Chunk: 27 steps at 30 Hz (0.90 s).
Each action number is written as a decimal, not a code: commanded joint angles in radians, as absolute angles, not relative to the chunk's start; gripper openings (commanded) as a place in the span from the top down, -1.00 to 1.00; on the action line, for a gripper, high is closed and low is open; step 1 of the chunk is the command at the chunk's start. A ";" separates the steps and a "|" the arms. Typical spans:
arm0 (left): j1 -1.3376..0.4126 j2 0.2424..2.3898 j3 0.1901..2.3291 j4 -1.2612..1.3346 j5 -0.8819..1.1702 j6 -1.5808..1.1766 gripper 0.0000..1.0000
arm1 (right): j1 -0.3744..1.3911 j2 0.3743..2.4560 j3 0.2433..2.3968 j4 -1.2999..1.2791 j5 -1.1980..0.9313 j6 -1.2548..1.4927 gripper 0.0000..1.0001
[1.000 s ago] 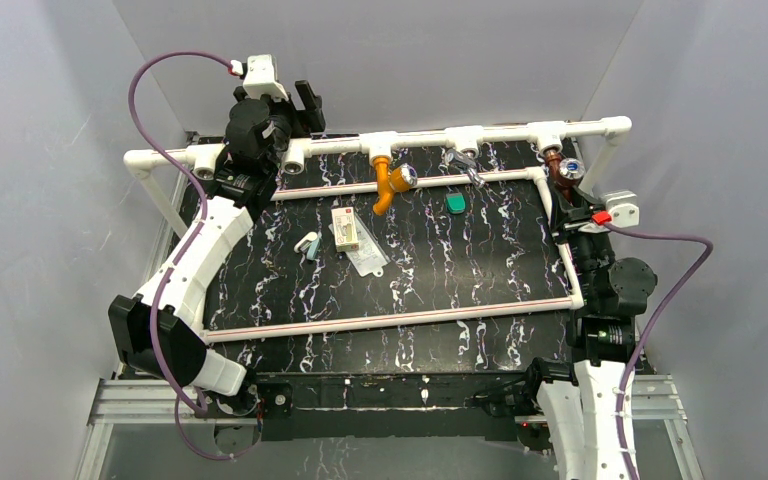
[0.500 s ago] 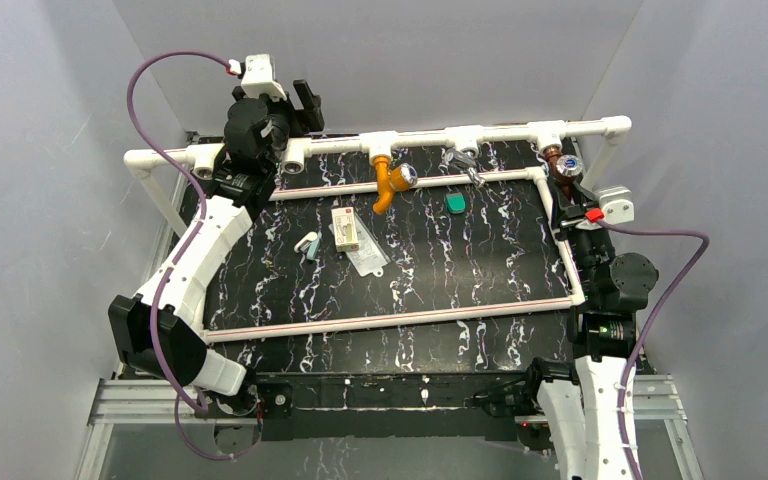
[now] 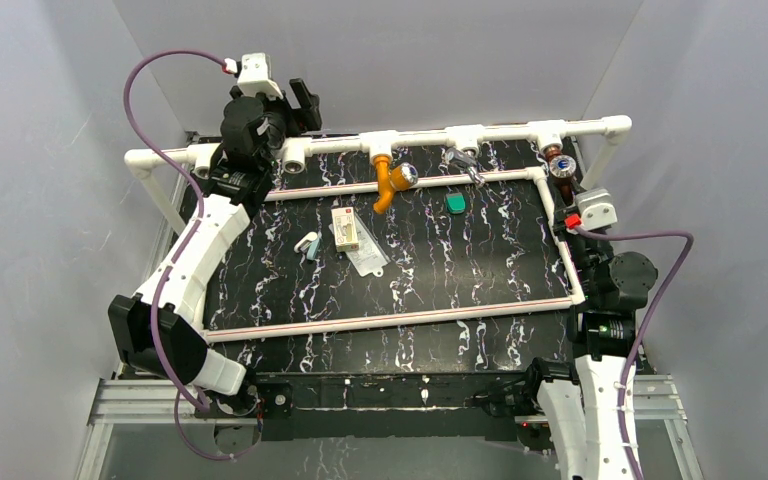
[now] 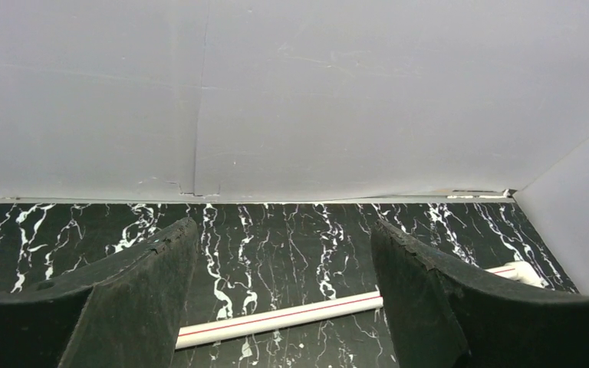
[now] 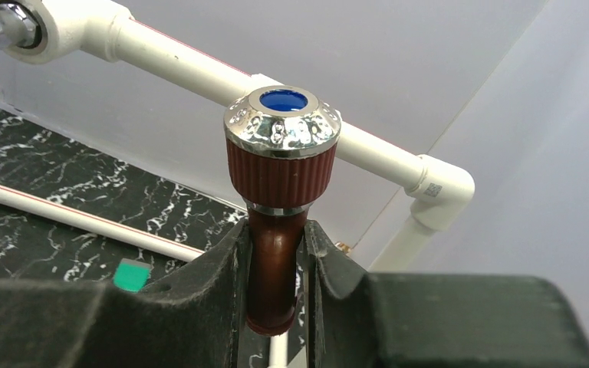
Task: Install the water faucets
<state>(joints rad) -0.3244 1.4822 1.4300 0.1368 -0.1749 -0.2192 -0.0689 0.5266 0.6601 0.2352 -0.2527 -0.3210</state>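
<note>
Clamping the reddish-brown faucet (image 5: 280,176) by its stem, the right jaws are holding it lengthwise, knob beyond their tips, near the pipe tee (image 3: 548,133); left jaws are standing wide, empty.

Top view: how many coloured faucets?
2: orange plastic faucet hanging midway along the white rear pipe; dark reddish-brown faucet near its right end, clamped in the right end effector.

I count three faucets along the far edge: one orange faucet (image 3: 390,184), one chrome faucet (image 3: 466,164) and one reddish-brown faucet (image 5: 281,165). On my table lie one green block (image 3: 455,203), one small box (image 3: 344,228), one clear bag (image 3: 369,258) and one white-and-teal piece (image 3: 307,243)
</note>
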 commanded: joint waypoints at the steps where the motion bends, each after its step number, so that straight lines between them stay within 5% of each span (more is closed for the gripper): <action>1: -0.288 1.598 1.339 -0.137 -0.163 -0.224 -0.60 | -0.062 0.548 0.672 0.244 -0.245 -0.450 0.97; 27: -0.278 1.611 1.339 -0.137 -0.139 -0.226 -0.59 | -0.061 0.606 0.755 0.286 -0.076 0.202 0.97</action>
<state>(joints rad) -0.2832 1.4937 1.4357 0.1253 -0.1417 -0.2276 -0.0586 0.6033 0.7116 0.2359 -0.1570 0.0357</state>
